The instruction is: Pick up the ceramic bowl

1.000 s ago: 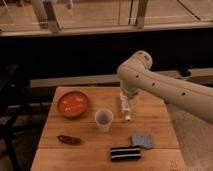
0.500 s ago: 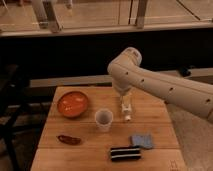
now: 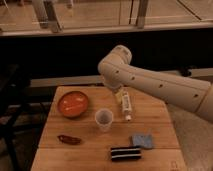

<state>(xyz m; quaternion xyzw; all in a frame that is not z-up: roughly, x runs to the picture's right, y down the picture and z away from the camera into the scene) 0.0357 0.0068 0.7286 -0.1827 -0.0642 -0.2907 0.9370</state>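
Moved: the arm [image 3: 150, 82] has swung its elbow farther left across the far edge of the table [image 3: 160, 125] over the last second, and the gripper [image 3: 112, 90] has moved left with it.
Gripper place: it hangs below the elbow, pointing down over the back middle of the table, just right of the cup [image 3: 103, 119].
Gripper state: whether it is apart or together cannot be told; it holds nothing that shows.
Bowl: the bowl [image 3: 73, 104], orange-red inside with a darker rim, sits upright on the back left part of the table.
Bowl to gripper: the bowl lies well to the gripper's left in view, apart from it, with the cup between them and nearer the front.
Cup: white, upright, near the bowl's front right edge but not touching it.
Front of table: a dark red-brown item [image 3: 69, 139] at left, a black striped packet [image 3: 125, 153] in the middle, and a blue cloth-like thing [image 3: 143, 140] just right of it.
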